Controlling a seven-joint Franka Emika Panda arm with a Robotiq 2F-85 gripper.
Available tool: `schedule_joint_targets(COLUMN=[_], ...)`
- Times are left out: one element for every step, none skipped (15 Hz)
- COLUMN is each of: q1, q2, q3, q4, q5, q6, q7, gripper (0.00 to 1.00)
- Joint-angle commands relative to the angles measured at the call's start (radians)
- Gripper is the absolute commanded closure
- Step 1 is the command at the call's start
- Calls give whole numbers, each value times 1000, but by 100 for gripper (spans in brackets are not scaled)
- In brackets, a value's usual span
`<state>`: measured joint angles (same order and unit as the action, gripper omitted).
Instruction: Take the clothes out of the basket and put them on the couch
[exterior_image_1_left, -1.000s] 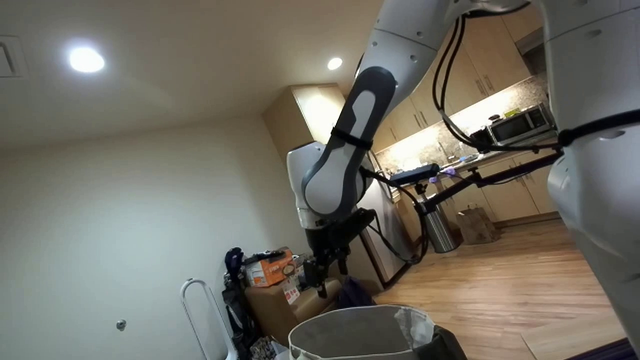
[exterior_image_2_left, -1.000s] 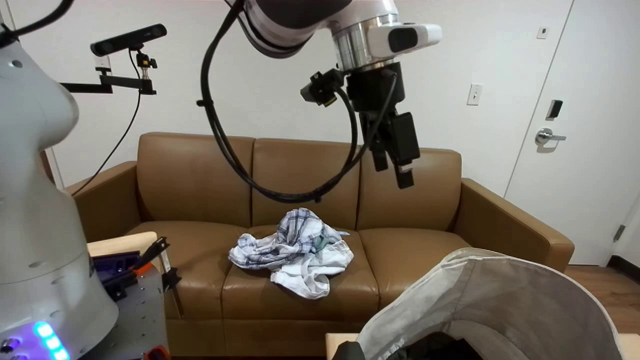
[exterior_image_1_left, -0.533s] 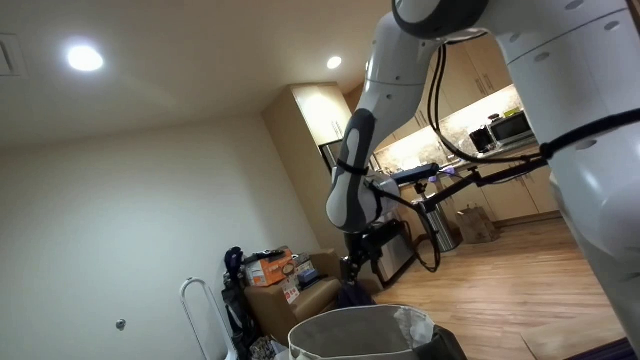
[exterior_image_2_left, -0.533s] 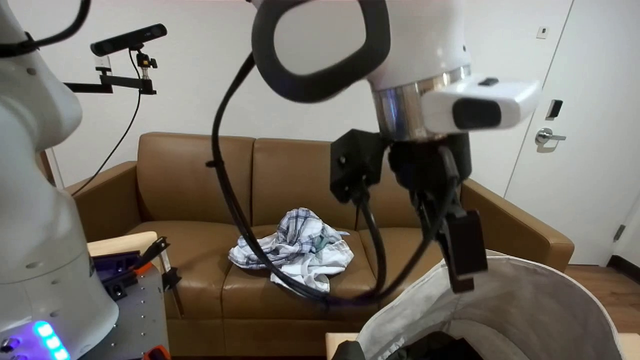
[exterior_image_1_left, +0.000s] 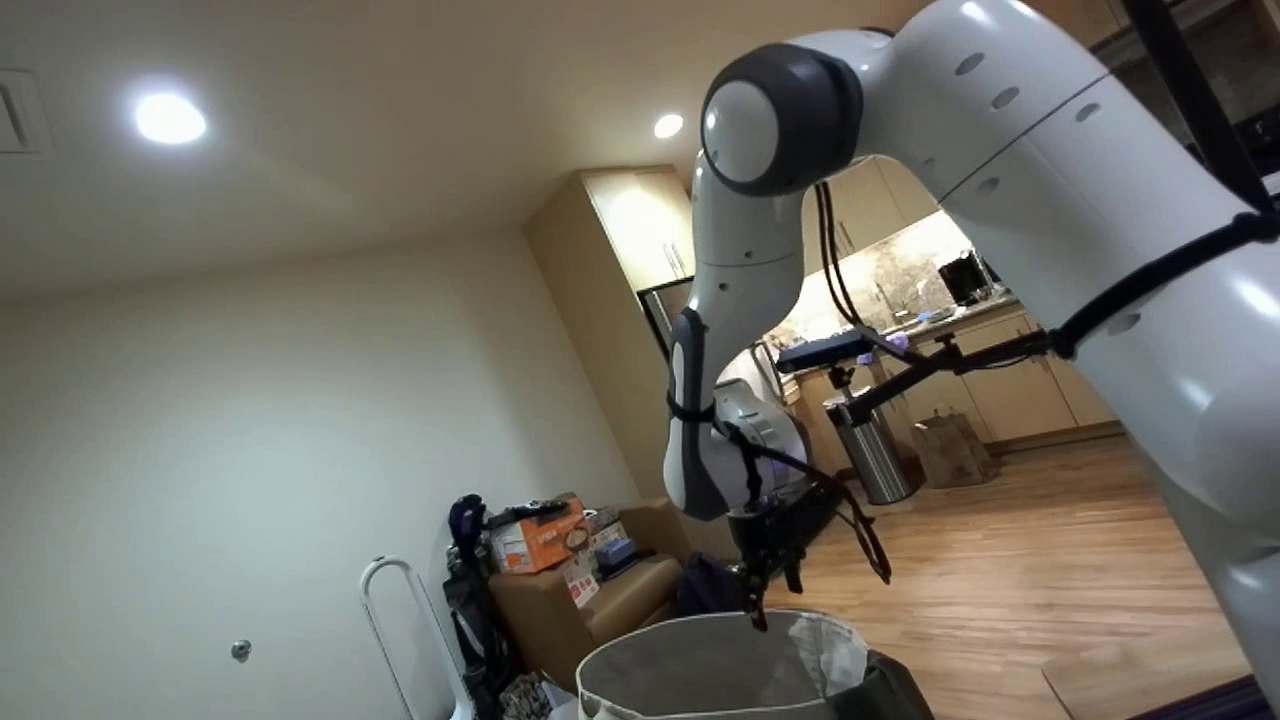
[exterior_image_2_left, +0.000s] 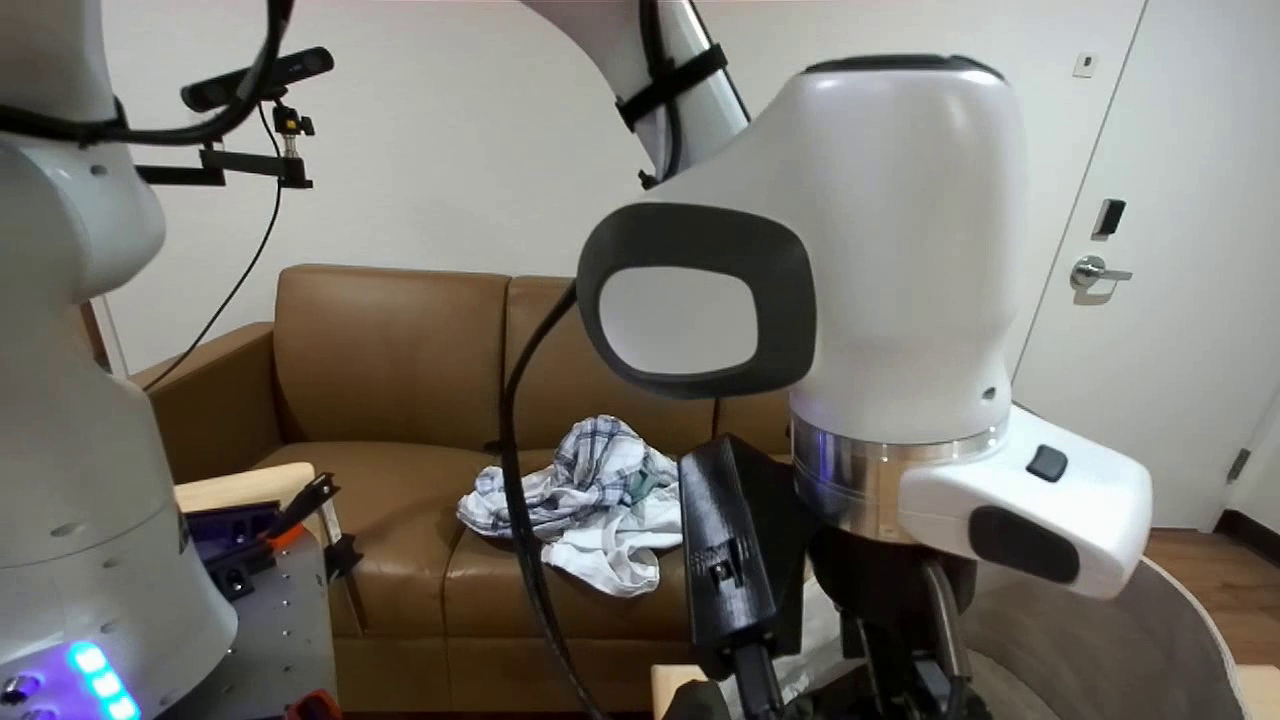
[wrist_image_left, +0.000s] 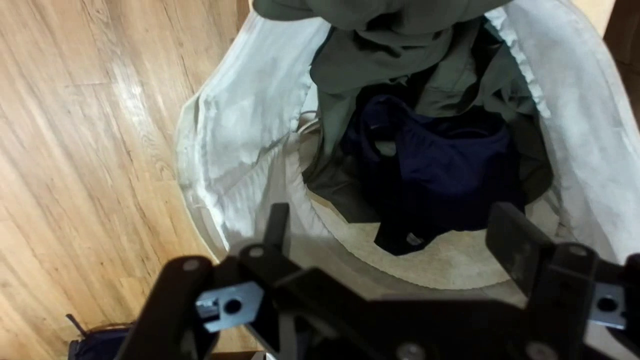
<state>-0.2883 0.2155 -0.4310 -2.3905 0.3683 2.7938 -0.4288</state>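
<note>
Well, the tool (wrist_image_left: 391, 227) hangs over the basket (wrist_image_left: 250, 85), its jaws spread wide with nothing in their grip. In the wrist view its fingertips (wrist_image_left: 512, 237) stand at about four and eight o'clock of a navy garment (wrist_image_left: 445, 170) (whether they touch it, I cannot tell), which lies crumpled inside the basket with a small pale patch near its lower edge. Grey-green cloth (wrist_image_left: 380, 57) is bunched at twelve o'clock from it. Wooden floor (wrist_image_left: 90, 150) shows outside the basket at nine o'clock.

In an exterior view the tool stands near one o'clock from the middle of the basket's mouth, and dark cloth (exterior_image_1_left: 885, 690) hangs over the rim between three and four o'clock. In an exterior view the couch (exterior_image_2_left: 390, 350) stands toward ten o'clock from the basket, and on its middle seat lies a heap: blue-and-white plaid cloth (exterior_image_2_left: 600, 450) on top, white cloth (exterior_image_2_left: 610, 565) at its six o'clock. The arm (exterior_image_2_left: 900, 250) hides most of the couch's three o'clock end.
</note>
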Motion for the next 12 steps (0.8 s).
schedule_joint_targets(q1=[-1,-1,-1,-1,-1,1,-11,-16,-35,-43,-58,-141], q2=[14,21,22,22,22,38,87,103,157,193,249,278], q3=[0,0,0,0,0,-1,16,24,49,61,82,165], q4=[8,13,16,17,18,34,82,97,143,173,212,243], q5=[0,0,0,0,0,-8,14,24,61,73,94,41], q6=[0,0,0,0,0,-23,-61,-78,-98,-105,-84,-75], q7=[0,0,0,0,0,4,-3,-12,-37,-39,-49,-12], gripper=[0,0,0,0,0,0,0,0,0,0,0,0])
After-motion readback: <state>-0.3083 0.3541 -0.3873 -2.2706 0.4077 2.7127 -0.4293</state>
